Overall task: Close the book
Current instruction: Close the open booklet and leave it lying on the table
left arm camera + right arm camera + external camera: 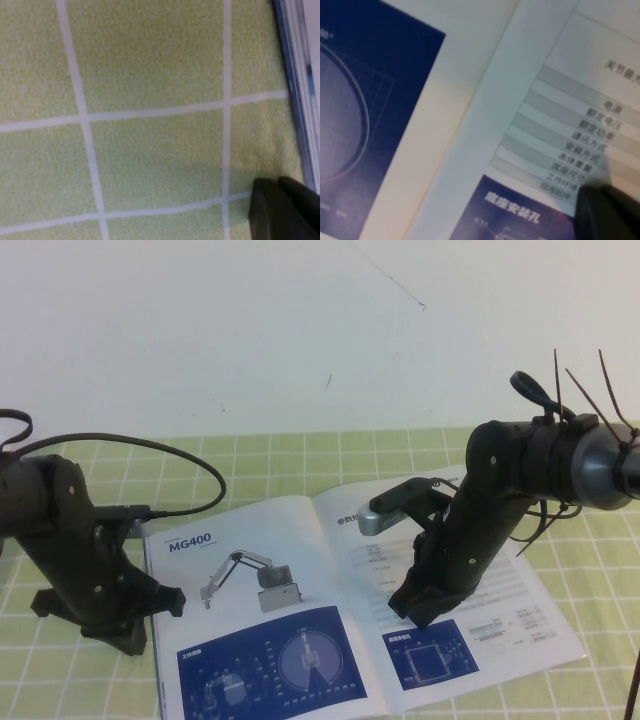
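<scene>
An open book (300, 530) lies flat on the green checked cloth, showing an "MG400" page with a robot arm picture and dark blue graphics. My left gripper (128, 638) sits low on the cloth just beyond the book's left edge (300, 75), fingers together (278, 181), holding nothing. My right gripper (418, 618) rests tip-down on the right-hand page, close to the spine, beside a blue diagram. In the right wrist view its dark tip (600, 195) touches the page (485, 100) under a printed table, shut on nothing.
The green cloth with white grid lines (300, 455) covers the table up to a white wall behind. A black cable (190, 465) loops from the left arm. Cable ties stick out of the right arm's wrist (590, 410).
</scene>
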Motion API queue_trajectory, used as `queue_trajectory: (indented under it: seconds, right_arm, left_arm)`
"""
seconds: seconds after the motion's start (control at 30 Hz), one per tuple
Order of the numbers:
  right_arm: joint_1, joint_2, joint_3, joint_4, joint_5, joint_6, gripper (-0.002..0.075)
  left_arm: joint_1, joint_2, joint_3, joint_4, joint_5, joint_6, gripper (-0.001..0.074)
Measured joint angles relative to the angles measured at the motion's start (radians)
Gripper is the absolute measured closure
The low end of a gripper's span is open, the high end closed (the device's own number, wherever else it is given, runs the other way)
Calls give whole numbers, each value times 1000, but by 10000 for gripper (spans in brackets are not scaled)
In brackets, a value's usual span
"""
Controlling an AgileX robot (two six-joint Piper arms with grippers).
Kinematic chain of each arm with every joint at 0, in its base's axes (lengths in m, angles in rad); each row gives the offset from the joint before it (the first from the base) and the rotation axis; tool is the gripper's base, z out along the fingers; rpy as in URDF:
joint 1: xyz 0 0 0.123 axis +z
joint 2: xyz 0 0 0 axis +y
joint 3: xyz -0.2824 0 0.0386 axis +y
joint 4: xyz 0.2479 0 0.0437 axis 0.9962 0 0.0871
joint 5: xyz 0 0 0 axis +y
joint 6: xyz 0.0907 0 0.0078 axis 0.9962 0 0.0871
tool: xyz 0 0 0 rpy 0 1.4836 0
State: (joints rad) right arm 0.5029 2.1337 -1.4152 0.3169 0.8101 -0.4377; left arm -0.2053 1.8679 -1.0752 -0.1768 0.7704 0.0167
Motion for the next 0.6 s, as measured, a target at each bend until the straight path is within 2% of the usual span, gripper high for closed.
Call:
queue_trajectory:
  seconds: [0.27, 0.4, 0.5, 0.6]
  right_arm:
    - [-20, 25, -5, 87, 16, -64, 729]
    - [-19, 36, -5, 207, 18, -105, 729]
    - [-17, 39, -5, 242, 20, -116, 729]
    - [-17, 39, -5, 262, 28, -137, 729]
  left_arm:
    - [-102, 2, 0, 10, -34, 11, 738]
    - [-148, 4, 0, -44, -64, 30, 737]
    - [-162, 4, 0, -145, -83, 94, 737]
    - [-180, 19, -14, -341, -97, 205, 737]
